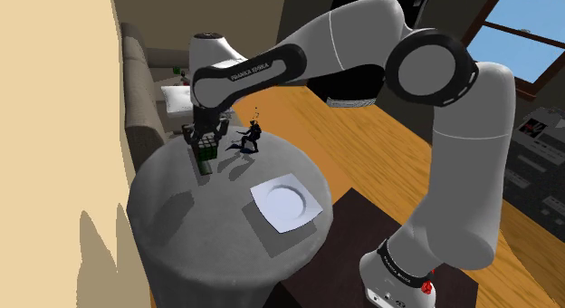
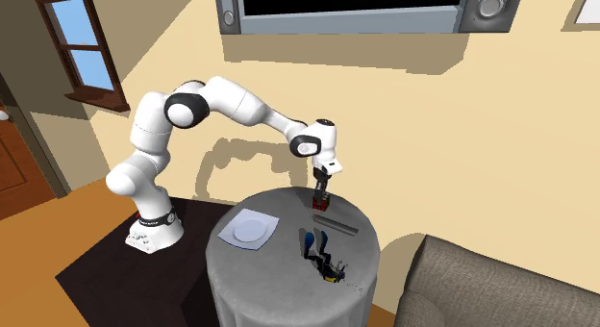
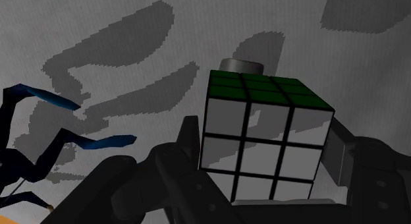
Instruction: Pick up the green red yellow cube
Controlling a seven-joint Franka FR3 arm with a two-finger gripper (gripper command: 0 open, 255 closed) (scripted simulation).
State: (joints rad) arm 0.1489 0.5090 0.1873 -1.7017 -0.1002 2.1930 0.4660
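Note:
The cube (image 3: 267,134) shows a white face toward the camera and a green face on top in the wrist view. My black gripper (image 3: 263,142) is shut on it, one finger (image 3: 188,142) pressed on each side. In the shoulder view the gripper (image 1: 205,154) holds the cube (image 1: 208,158), green side showing, over the far left part of the round grey table (image 1: 181,238). In the second exterior view the cube (image 2: 320,204) looks red under the gripper (image 2: 322,193), at or just above the tabletop (image 2: 279,277); contact cannot be told.
A white square plate (image 1: 288,205) (image 2: 249,228) lies on the table nearer the stand. A dark blue figure (image 1: 246,139) (image 2: 322,258) (image 3: 39,143) sprawls close beside the cube. A sofa (image 1: 145,89) (image 2: 481,287) stands just past the table.

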